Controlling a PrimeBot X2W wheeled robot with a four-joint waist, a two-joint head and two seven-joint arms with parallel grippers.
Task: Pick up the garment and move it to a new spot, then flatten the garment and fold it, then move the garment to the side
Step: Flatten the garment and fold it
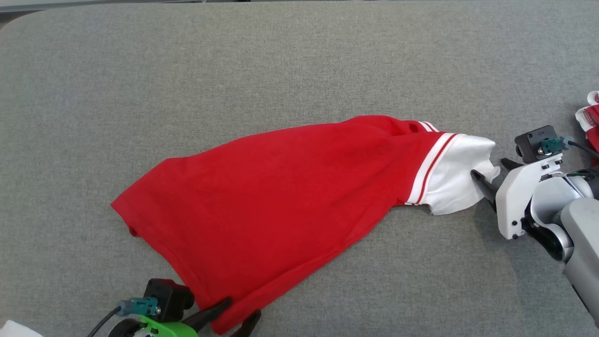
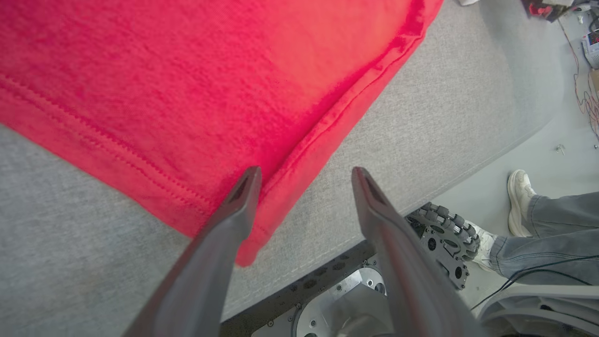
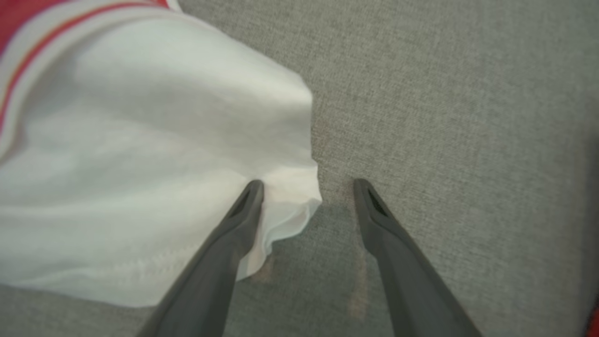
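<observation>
Garment: we are seeing the red garment (image 1: 281,196) lying mid-desk, stretching from a wide hem near us to a white sleeve (image 1: 461,182) at the right.
Lie of cloth: it is lying doubled over and tapering, not spread flat; the red part is showing soft ridges.
Desk: the grey desk (image 1: 140,70) is carrying it; another red-and-white item (image 1: 590,117) is sitting at the right edge, well apart.
Left fingers: the left fingers (image 2: 236,210) are standing apart, straddling the hem corner (image 2: 262,224), one over red cloth, one over bare desk. We are seeing nothing pinched.
Right fingers: the right fingers (image 3: 238,220) are standing apart at the sleeve end, one touching the white edge, the other over bare desk. They are gripping nothing.
Step in hand: we are judging this as flattening, each arm sitting at one end, ready to pinch and pull.
Done: we are not able to tell whether the move to a new spot is done.
Left: we are counting flattening, folding and the shift aside as outstanding.
</observation>
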